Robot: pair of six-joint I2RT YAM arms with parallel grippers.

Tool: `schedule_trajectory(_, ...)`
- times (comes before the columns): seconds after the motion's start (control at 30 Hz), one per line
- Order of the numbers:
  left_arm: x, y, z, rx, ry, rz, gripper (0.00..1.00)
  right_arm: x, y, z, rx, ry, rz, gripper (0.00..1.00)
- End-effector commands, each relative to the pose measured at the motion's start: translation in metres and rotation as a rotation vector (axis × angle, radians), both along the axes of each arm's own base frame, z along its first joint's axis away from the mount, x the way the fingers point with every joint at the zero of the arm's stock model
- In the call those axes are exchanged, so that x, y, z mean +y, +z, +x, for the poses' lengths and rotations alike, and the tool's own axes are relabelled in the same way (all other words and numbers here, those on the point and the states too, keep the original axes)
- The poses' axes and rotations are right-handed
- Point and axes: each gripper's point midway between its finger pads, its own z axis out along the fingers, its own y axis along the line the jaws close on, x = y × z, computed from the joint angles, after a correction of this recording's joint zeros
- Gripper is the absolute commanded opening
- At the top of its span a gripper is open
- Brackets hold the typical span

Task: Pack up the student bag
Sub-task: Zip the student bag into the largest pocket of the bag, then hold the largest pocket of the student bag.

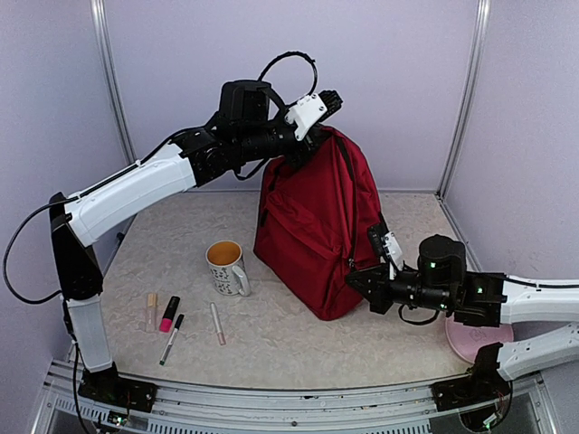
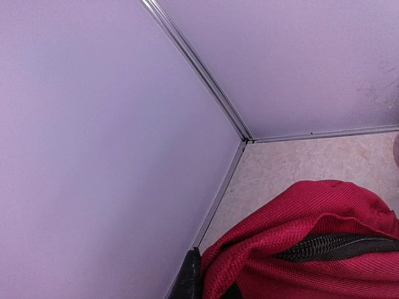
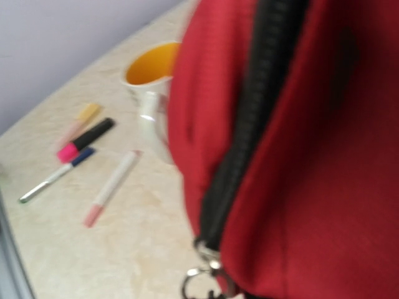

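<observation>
The student bag [image 1: 312, 226], a dark red backpack, stands upright in the middle of the table. My left gripper [image 1: 318, 127] is at its peak, shut on the top fabric. In the left wrist view one black finger [image 2: 190, 280] presses against the bunched red cloth of the student bag [image 2: 299, 249] beside a black zipper [image 2: 336, 246]. My right gripper [image 1: 360, 278] is shut low against the bag's right side. The blurred right wrist view shows the black zipper [image 3: 243, 124] ending in a metal pull ring [image 3: 202, 277] at the bottom edge, where the fingers are out of frame.
A white mug [image 1: 226, 267] with an orange inside stands left of the bag. Several pens and markers lie at the front left, among them a pink-and-black highlighter [image 1: 169, 314] and a pink-tipped white pen [image 1: 217, 323]. A pink plate [image 1: 475, 339] sits under my right arm. Purple walls surround the table.
</observation>
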Motion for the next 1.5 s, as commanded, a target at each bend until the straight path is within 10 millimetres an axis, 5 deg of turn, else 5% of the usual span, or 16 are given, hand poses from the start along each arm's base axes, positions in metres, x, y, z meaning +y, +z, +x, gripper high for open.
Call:
schedule_trajectory(0.0,0.083,0.181,0.004,-0.338,0.202,-0.421,0.00,-0.034,-0.103,-0.031,0.258,-0.025,-0.291,0.00)
schedule_trajectory(0.23,0.088,0.185,0.004,-0.339,0.200,-0.423,0.00,-0.076,-0.106,-0.008,0.278,-0.253,-0.299,0.00)
schedule_trajectory(0.4,0.072,0.163,-0.003,-0.268,0.105,-0.363,0.00,-0.075,-0.039,0.017,0.089,-0.262,-0.221,0.00)
schedule_trajectory(0.57,0.040,0.130,-0.050,-0.183,-0.134,-0.317,0.00,-0.095,0.039,0.062,-0.099,-0.352,-0.268,0.00)
schedule_trajectory(0.8,0.029,0.159,-0.088,-0.110,-0.306,-0.429,0.00,-0.133,0.111,0.115,-0.253,-0.435,-0.318,0.00)
schedule_trajectory(0.93,0.025,0.153,-0.093,-0.035,-0.326,-0.444,0.00,-0.132,0.126,0.125,-0.277,-0.401,-0.301,0.00)
schedule_trajectory(1.07,0.024,0.116,-0.091,0.100,-0.302,-0.404,0.00,-0.120,0.109,0.121,-0.248,-0.320,-0.274,0.00)
schedule_trajectory(1.23,0.038,0.038,-0.079,0.273,-0.189,-0.273,0.02,-0.108,0.108,0.112,-0.264,-0.241,-0.224,0.00)
schedule_trajectory(1.3,0.038,0.001,-0.089,0.343,-0.190,-0.147,0.17,-0.105,0.116,0.109,-0.284,-0.216,-0.211,0.00)
schedule_trajectory(1.4,0.030,-0.048,-0.133,0.320,-0.286,0.124,0.46,-0.095,0.133,0.103,-0.314,-0.159,-0.165,0.00)
schedule_trajectory(1.47,0.026,-0.060,-0.159,0.266,-0.323,0.232,0.66,-0.089,0.142,0.101,-0.320,-0.126,-0.148,0.00)
